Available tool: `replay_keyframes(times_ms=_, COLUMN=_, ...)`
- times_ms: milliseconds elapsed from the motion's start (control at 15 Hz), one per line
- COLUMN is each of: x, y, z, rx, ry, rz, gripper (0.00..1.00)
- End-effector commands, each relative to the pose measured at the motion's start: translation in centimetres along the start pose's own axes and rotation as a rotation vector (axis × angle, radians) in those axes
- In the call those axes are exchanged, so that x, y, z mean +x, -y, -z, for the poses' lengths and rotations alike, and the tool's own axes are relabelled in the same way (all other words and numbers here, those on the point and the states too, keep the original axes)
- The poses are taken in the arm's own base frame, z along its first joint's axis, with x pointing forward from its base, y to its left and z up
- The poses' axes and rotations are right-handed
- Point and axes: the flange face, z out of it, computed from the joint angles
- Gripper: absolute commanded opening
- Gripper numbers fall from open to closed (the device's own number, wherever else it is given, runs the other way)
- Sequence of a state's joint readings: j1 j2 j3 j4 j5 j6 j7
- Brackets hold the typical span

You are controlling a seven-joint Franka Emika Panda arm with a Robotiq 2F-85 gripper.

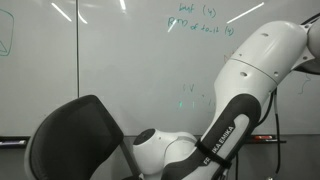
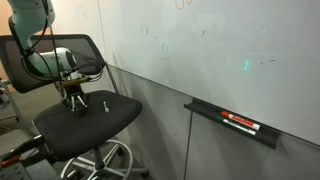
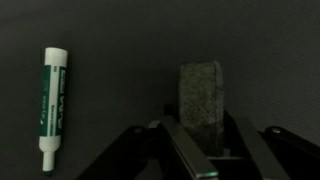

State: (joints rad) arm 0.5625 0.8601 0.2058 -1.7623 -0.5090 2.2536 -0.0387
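exterior view, whiteboard [image 2: 200,50], chair seat [image 2: 75,132] under pincer [image 2: 76,104]

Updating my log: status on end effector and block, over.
End effector astride gray block, grip unconfirmed. Block rests on chair seat. Green marker lies apart, nothing blocking.

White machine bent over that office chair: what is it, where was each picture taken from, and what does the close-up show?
It is a robot arm with a two-fingered claw at its end. Two pictures come from cameras standing in the room, by a whiteboard. The close-up comes from a camera on the wrist, looking down at the chair seat. On it lie a green marker and a grey block. The claw's fingers stand either side of the block; whether they grip it I cannot tell.
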Motion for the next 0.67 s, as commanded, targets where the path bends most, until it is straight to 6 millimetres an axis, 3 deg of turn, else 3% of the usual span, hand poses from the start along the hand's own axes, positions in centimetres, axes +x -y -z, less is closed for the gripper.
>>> replay_keyframes(times_ms=0, x=0.07, y=-0.16, z=-0.05, rx=-0.005, ry=0.002, rz=0.01, gripper=0.53)
replay_keyframes(times_ms=67, x=0.02, y=-0.28, z=-0.1, rx=-0.01, ry=0.004, rz=0.017, gripper=0.6)
replay_keyframes(times_ms=133, x=0.0, y=-0.33, z=-0.13, rx=-0.011, ry=0.005, rz=0.021, gripper=0.94)
replay_keyframes(times_ms=600, x=0.01, y=-0.48, z=0.74, rx=-0.016, ry=0.004, rz=0.015, gripper=1.0)
